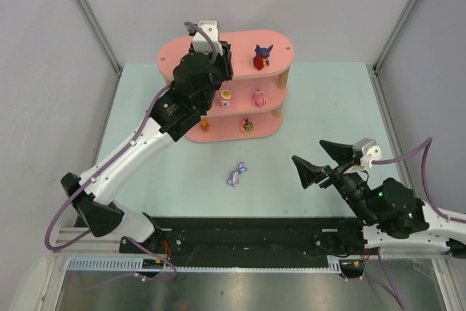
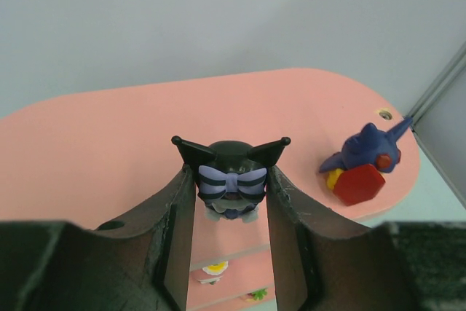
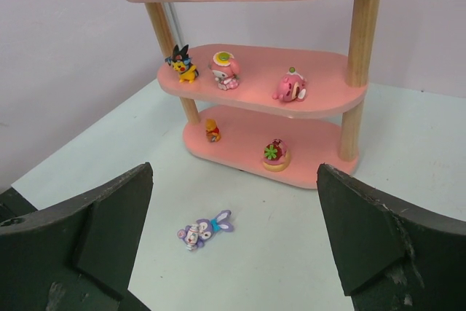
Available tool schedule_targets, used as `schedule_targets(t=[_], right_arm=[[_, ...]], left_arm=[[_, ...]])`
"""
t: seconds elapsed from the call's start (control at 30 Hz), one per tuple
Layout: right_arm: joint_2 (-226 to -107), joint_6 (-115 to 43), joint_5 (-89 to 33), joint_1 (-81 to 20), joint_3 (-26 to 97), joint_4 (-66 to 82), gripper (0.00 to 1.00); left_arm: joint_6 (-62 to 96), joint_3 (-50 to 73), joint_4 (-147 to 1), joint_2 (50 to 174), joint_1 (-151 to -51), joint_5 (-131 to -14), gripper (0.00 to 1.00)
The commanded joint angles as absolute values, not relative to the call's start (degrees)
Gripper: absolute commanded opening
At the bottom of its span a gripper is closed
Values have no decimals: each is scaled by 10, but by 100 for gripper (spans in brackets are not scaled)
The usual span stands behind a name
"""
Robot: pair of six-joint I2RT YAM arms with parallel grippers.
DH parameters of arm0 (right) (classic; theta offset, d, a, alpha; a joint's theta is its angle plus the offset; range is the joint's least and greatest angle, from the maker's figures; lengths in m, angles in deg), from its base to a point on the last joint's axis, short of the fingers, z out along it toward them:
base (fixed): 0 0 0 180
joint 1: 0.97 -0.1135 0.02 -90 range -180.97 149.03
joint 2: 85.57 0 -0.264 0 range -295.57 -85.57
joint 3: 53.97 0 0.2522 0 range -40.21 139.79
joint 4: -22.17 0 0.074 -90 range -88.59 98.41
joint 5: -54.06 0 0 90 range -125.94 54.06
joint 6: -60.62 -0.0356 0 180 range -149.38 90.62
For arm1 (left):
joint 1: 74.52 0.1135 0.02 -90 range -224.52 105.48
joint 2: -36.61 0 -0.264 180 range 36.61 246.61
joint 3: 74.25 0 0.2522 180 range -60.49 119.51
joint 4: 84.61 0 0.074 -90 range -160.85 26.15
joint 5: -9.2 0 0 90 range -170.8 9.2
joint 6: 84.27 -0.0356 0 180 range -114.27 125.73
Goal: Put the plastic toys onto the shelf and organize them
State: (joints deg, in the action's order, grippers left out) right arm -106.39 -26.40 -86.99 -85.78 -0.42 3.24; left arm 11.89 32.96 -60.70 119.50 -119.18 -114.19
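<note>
The pink three-tier shelf (image 1: 280, 45) stands at the back of the table. My left gripper (image 2: 231, 180) is shut on a black-eared figurine (image 2: 231, 180) with a striped bow, held over the top board (image 2: 109, 143). A blue and red figurine (image 2: 364, 162) stands on the top board's right end. The middle board holds a yellow-black toy (image 3: 182, 63), a white-pink toy (image 3: 226, 69) and a pink toy (image 3: 290, 87). The bottom board holds an orange toy (image 3: 212, 130) and a red-pink toy (image 3: 277, 154). A blue-purple rabbit (image 3: 204, 229) lies on the table. My right gripper (image 3: 233, 231) is open, high above the table.
The table (image 1: 182, 172) is pale green, with grey walls around it. A black rail (image 1: 247, 234) runs along the near edge between the arm bases. The shelf's wooden posts (image 3: 362, 27) stand at its ends.
</note>
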Motion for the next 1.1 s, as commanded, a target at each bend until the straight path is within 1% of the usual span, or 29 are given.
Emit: schedule_targets(t=[0.0, 0.37, 0.57, 0.83, 1.07], right_arm=[[-1055, -267, -883, -861, 7, 32, 100], [-1055, -276, -887, -860, 6, 9, 100], [-1056, -274, -886, -861, 7, 8, 100], [-1054, -276, -881, -860, 7, 5, 100], [-1053, -278, -882, -860, 7, 2, 100]], left_arm=[[139, 320, -666, 1191, -1172, -1149, 0], [186, 314, -668, 1212, -1164, -1127, 0], [220, 292, -661, 1206, -1164, -1129, 0], [223, 278, -660, 1205, -1164, -1129, 0], [208, 278, -655, 1206, -1163, -1137, 4]])
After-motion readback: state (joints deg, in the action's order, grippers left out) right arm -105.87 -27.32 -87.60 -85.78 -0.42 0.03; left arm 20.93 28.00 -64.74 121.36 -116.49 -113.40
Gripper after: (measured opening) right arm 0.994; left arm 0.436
